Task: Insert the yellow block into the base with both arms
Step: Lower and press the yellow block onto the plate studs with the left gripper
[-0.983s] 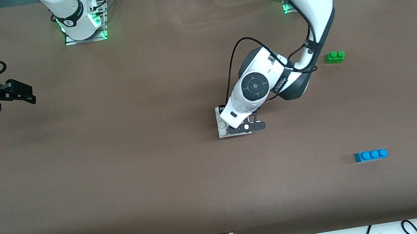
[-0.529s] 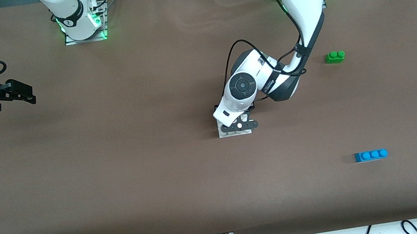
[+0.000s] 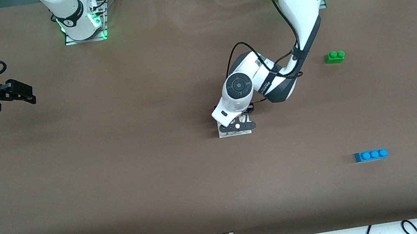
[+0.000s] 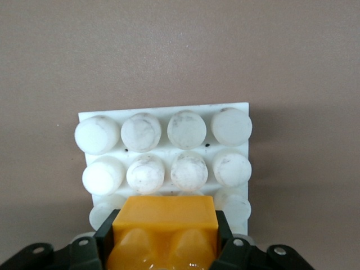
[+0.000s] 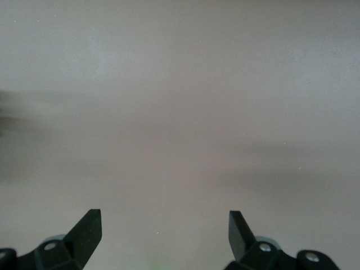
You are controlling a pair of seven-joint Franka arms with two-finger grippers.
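The left gripper (image 3: 237, 126) is over the base (image 3: 223, 132), which lies near the middle of the table (image 3: 116, 170), and its jaws are clamped on the yellow block (image 4: 165, 226). In the left wrist view the block covers the base's row of studs closest to the gripper; whether it is pressed down onto them is hard to judge. Since a second ago the left arm's wrist has swung toward the right arm's end and the gripper has settled more squarely over the base.

The right gripper (image 5: 164, 232) waits, jaws apart, over the table's edge at the right arm's end, unchanged. The green brick (image 3: 335, 57) and blue brick (image 3: 371, 155) lie toward the left arm's end, unmoved.
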